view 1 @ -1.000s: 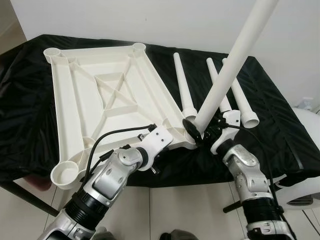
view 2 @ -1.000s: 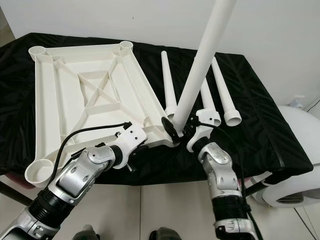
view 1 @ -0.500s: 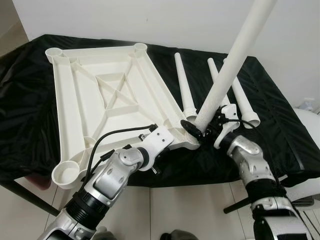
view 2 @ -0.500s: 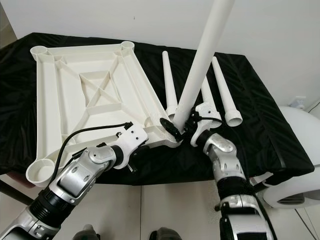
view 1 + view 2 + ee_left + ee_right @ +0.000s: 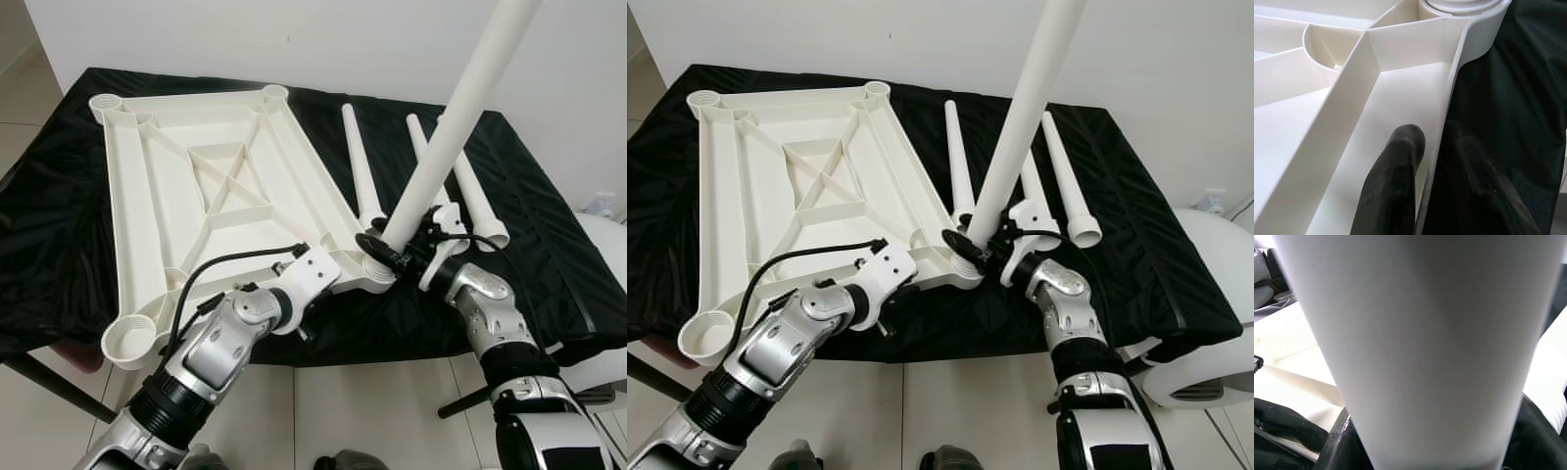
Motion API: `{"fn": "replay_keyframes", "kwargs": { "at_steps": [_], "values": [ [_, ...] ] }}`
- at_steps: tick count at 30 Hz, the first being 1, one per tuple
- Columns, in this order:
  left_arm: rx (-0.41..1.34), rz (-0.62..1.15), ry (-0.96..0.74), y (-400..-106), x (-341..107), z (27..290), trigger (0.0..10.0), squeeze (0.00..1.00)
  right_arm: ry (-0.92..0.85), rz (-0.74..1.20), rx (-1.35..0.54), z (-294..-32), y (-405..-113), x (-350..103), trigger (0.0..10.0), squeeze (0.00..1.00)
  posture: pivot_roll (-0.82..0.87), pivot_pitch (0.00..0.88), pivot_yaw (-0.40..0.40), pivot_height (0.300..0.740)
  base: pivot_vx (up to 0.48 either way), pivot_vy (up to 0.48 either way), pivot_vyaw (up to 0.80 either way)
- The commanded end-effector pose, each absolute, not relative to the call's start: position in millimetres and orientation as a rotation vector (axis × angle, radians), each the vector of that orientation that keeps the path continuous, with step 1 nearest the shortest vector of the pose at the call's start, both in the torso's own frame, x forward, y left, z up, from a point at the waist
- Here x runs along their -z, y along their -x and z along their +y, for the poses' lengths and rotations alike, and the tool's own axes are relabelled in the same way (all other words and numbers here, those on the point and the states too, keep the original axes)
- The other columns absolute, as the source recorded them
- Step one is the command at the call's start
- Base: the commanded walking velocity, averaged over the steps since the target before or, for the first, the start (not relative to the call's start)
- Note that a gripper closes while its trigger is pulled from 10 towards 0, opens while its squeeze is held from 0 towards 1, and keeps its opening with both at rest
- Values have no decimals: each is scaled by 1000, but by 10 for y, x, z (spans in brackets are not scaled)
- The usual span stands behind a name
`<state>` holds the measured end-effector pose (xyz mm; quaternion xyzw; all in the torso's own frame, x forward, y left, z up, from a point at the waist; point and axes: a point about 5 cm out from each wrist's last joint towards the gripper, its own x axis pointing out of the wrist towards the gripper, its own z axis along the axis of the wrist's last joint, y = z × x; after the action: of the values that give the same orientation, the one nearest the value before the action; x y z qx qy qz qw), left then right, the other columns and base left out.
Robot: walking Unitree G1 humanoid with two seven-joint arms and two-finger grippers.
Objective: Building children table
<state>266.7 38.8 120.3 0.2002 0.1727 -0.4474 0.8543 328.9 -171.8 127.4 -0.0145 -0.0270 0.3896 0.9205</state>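
Observation:
The white table top (image 5: 196, 196) lies upside down on the black-covered table. My left gripper (image 5: 1432, 169) is shut on its near rim, one finger (image 5: 1398, 196) inside the rim and one outside, close to the near-right corner socket (image 5: 1459, 6). My right gripper (image 5: 394, 257) is shut on the thick base of a long white leg (image 5: 460, 108). That leg stands tilted, rising up and to the right, with its base at that same corner socket (image 5: 375, 276). Whether the base sits inside the socket is hidden. Three loose legs (image 5: 361, 166) (image 5: 421, 152) (image 5: 478, 201) lie to the right.
The black cloth (image 5: 549, 245) hangs over the table's front edge. A rounded white object (image 5: 602, 367) stands on the floor at the right. A dark table leg (image 5: 39, 382) slants at the lower left. White wall lies behind.
My right forearm has swung to the right and its wrist has turned, while the held leg stays tilted over the corner socket. The left gripper keeps its hold on the rim.

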Motion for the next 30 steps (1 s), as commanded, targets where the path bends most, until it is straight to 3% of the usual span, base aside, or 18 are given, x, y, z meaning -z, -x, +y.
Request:
{"fn": "replay_keyframes", "kwargs": {
  "at_steps": [1, 2, 3, 14, 30],
  "values": [
    [1012, 390, -415, -2614, -1156, 330, 10000, 0, 21, -25, -758, -1835, -3263, -1212, 0, 0, -2, 1, -85, 740, 0, 0, 0],
    [1012, 390, -415, -2614, -1156, 330, 10000, 0, 21, -25, -758, -1835, -3263, -1212, 0, 0, -2, 1, -85, 740, 0, 0, 0],
    [1011, 390, -416, -2617, -1157, 331, 10000, 0, 22, -27, -751, -1832, -3258, -1207, 9843, 0, -2, 2, -85, 740, 0, 0, 0],
    [1015, 398, -419, -2591, -1144, 348, 10000, 0, -47, -129, -634, -1552, -3188, -1292, 10000, 0, 0, 9, -83, 740, 0, 0, 0],
    [1005, 393, -408, -2578, -1149, 349, 10000, 0, -49, -159, -279, -1487, -3254, -1384, 10000, 0, 12, 5, -99, 740, 0, 0, 0]
  ]
}}
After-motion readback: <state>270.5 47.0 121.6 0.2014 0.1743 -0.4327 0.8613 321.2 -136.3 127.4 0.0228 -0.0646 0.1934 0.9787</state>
